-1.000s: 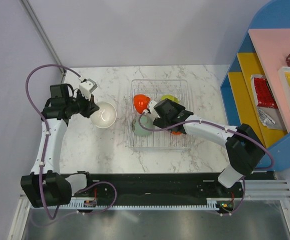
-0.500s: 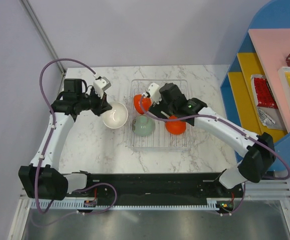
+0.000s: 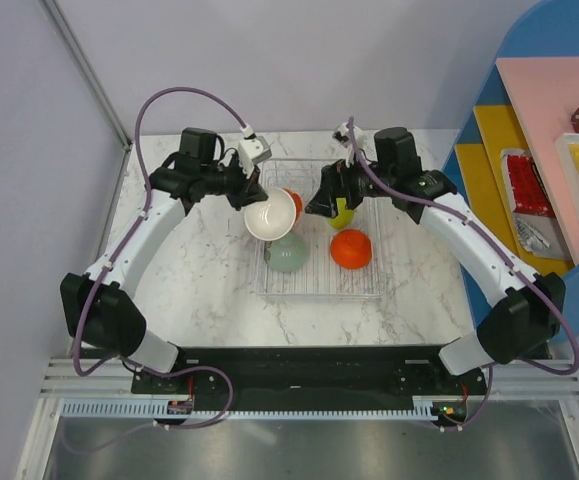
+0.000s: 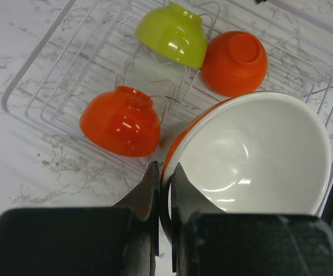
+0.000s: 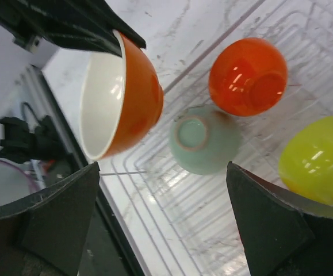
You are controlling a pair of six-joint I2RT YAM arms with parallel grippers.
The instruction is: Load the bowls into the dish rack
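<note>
White-lined orange bowl (image 4: 252, 149), pinched at its rim by the left gripper (image 4: 164, 171), hangs tilted over the left side of the dish rack (image 3: 319, 282) and wants handing over to the right gripper (image 5: 163, 168), which hovers spread and empty above that rack.

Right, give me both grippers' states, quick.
Left gripper: shut on the white-lined orange bowl, by its rim.
Right gripper: open, empty.

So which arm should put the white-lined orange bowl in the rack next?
Right, after taking it from the left. The left gripper is shut on the rim of the white-lined orange bowl, over the dish rack. The right gripper is open and empty.
</note>
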